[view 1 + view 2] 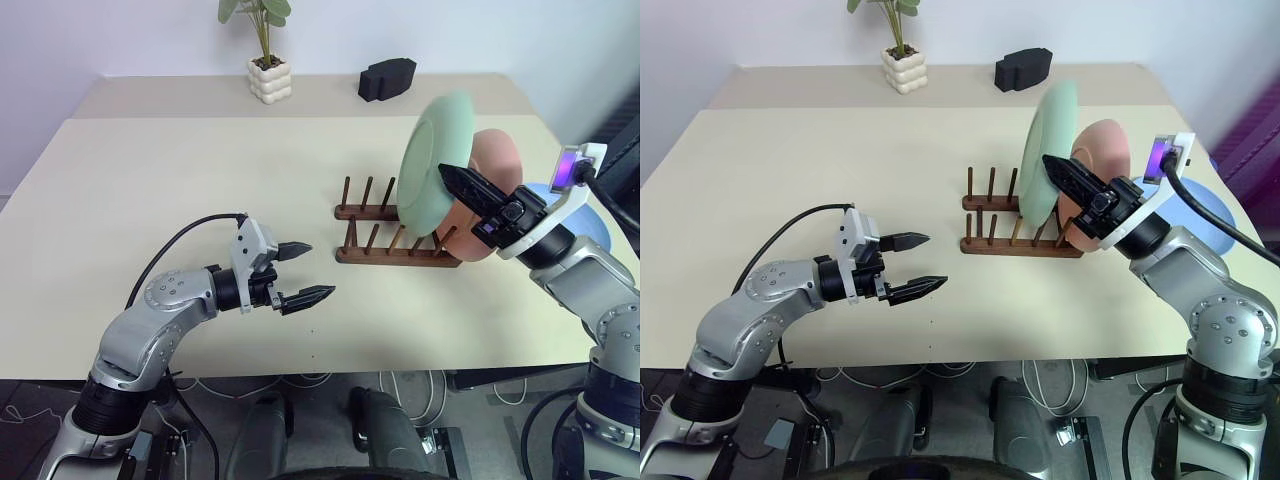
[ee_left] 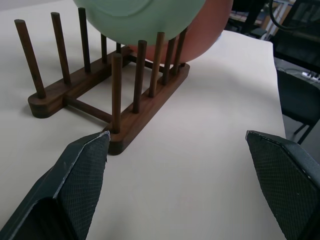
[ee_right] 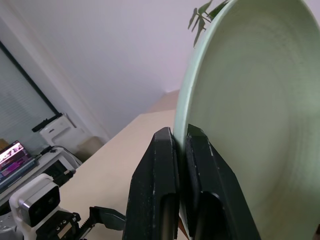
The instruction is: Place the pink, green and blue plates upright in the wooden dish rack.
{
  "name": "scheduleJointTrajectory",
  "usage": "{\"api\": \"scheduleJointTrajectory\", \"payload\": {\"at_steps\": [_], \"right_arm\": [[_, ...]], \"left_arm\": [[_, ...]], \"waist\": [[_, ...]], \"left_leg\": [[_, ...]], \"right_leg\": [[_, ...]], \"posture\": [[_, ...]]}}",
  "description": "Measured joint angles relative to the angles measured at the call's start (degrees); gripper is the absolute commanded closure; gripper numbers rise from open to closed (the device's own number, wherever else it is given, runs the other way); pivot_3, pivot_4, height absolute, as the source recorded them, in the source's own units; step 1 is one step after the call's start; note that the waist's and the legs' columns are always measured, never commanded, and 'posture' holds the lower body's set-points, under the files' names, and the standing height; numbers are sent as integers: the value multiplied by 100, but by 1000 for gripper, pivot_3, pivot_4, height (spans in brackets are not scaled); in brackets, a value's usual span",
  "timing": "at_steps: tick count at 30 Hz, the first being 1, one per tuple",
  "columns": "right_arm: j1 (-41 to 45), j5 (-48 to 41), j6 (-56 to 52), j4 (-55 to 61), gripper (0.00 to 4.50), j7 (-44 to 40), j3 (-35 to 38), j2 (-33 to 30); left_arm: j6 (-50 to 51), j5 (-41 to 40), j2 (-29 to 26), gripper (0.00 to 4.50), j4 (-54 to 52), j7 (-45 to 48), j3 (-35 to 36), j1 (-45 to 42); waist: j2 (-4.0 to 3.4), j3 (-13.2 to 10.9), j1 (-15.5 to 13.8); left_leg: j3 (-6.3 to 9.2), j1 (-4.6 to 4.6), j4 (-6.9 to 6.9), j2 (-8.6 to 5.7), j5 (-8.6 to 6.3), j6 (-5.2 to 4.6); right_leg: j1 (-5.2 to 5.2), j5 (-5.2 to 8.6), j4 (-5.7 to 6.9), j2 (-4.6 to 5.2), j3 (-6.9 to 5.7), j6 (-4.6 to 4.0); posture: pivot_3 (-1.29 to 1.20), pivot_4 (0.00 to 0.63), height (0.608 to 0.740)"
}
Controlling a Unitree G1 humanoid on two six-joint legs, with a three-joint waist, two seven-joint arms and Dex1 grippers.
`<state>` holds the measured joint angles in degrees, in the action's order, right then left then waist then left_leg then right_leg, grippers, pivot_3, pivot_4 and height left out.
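Observation:
The mint green plate (image 1: 430, 165) is held on edge above its place in the wooden dish rack (image 1: 395, 255), between pegs near the rack's right end. My right gripper (image 1: 443, 172) reaches in from the right, and its fingers (image 3: 160, 165) straddle the plate's rim and press against it. The pink plate (image 1: 497, 160) stands upright in the rack just behind the green one. The blue plate (image 1: 1197, 205) lies flat on the table at the right, partly hidden by my right arm. My left gripper (image 1: 322, 269) hovers wide open over the table, left of the rack, holding nothing.
A potted plant in a white pot (image 1: 268, 70) and a black block (image 1: 387, 77) stand at the back of the beige table (image 1: 180, 190). The rack's left pegs (image 2: 60, 50) hold nothing. A black cable runs from my left wrist.

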<state>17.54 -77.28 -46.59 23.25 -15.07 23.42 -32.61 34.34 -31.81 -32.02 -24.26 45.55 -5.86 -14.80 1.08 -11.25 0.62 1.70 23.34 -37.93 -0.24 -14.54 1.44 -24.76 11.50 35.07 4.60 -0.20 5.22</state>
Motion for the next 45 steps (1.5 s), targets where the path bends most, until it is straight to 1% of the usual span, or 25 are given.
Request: {"api": "scheduleJointTrajectory", "payload": {"at_steps": [6, 7, 13, 20, 21, 23, 26, 28, 31, 33, 35, 37, 38, 42, 45], "right_arm": [[1, 3, 43, -2, 139, 6, -3, 0], [2, 8, 60, -3, 28, 5, -4, 0], [36, 173, 126, -2, 28, 4, -7, -30], [147, 575, 152, 82, 28, -90, -44, -475], [149, 652, 151, 134, 28, -149, -45, -586], [148, 928, 186, 273, 28, -406, -41, -1040], [140, 1330, 439, 427, 28, -829, 203, -1492], [-71, 1612, 586, 365, 28, -1163, 491, -1842], [-1095, 2298, 769, -7, 28, -2088, 1340, -2511], [-1737, 2722, 943, -175, 28, -2652, 1762, -2613], [-2397, 3199, 1129, -289, 28, -3183, 1884, -2685], [-2839, 3788, 1373, -493, 28, -3403, 1851, -2698], [-2915, 4060, 1472, -625, 28, -3393, 1780, -2709], [-2980, 5370, 2040, -1359, 28, -3109, 969, -2849], [-2756, 6014, 2465, -1939, 28, -2975, 276, -2845]], "left_arm": [[-11, 10, 0, 0, 0, 2, 0, 0], [-12, 10, 0, 0, 0, 2, 0, 0], [-14, 10, 0, 0, 0, 2, 0, 1], [-15, 10, 1, 0, 0, 2, 0, 11], [-16, 10, 6, 0, 0, 2, 0, 11], [-20, 10, 9, 0, 1, 2, 0, 11], [-81, 14, 25, 0, 2, 2, 0, 11], [-120, 15, 33, 0, 4, 10, 4, 11], [-149, 15, -1, 0, 13, 69, 8, -1], [-160, 13, 12, 0, 28, 118, -2, -45], [-208, 12, 24, 0, 52, 180, -12, -89], [-216, 12, 82, 0, 66, 210, -31, -168], [-219, 12, 88, 0, 67, 228, -36, -186], [-218, 20, 177, 0, 185, 287, -153, -254], [-220, 46, 197, 0, 220, 290, -187, -298]], "waist": [[0, 0, -1], [0, 0, -1], [0, 0, 0], [0, 0, -3], [-2, -1, -4], [-5, -3, -11], [-2, -2, -14], [-2, -2, -37], [-1, -2, -147], [-2, -1, -149], [-1, -1, -137], [-4, 1, -109], [-5, 1, -94], [-8, 3, -84], [-8, 3, -82]], "left_leg": [[0, 0, 0, 0, 0, 0], [0, 0, 0, 0, 0, 0], [0, 0, 0, 0, 0, 0], [0, 1, 0, 0, 0, 0], [0, 2, 0, 0, 0, 0], [-1, 3, -1, -1, 0, 0], [-1, 4, 0, -1, -1, -1], [-2, 4, 0, -2, -1, -1], [-4, 7, -1, -3, -5, -8], [-7, 6, -4, -4, -5, -9], [-8, 2, -6, -2, -6, -10], [-15, -3, -7, -2, -6, -10], [-15, -4, -7, -1, -6, -10], [-16, -5, -7, -2, -6, -10], [-17, -4, -7, -3, -6, -10]], "right_leg": [[0, 0, 0, 0, 0, 0], [0, 0, 0, 0, 0, 0], [0, 0, -1, 0, 0, 0], [0, 0, -2, 0, 0, 0], [-1, 1, -3, 1, 0, 0], [-2, 1, -4, 3, 0, 1], [-1, 13, -8, 2, -1, 19], [-1, 13, -9, 3, -1, 20], [2, 13, -19, 4, -1, 19], [5, 13, -21, 5, -1, 19], [9, 14, -21, 4, -1, 21], [9, 13, -20, 4, 1, 20], [9, 12, -19, 4, 1, 19], [8, 12, -19, 3, 2, 18], [8, 12, -19, 4, 3, 18]], "posture": [[0, 150, 740], [0, 150, 740], [0, 150, 740], [0, 150, 740], [0, 150, 740], [0, 150, 740], [0, 150, 740], [0, 150, 740], [0, 150, 740], [0, 150, 740], [0, 150, 740], [0, 150, 740], [0, 150, 740], [0, 150, 740], [0, 150, 740]]}}
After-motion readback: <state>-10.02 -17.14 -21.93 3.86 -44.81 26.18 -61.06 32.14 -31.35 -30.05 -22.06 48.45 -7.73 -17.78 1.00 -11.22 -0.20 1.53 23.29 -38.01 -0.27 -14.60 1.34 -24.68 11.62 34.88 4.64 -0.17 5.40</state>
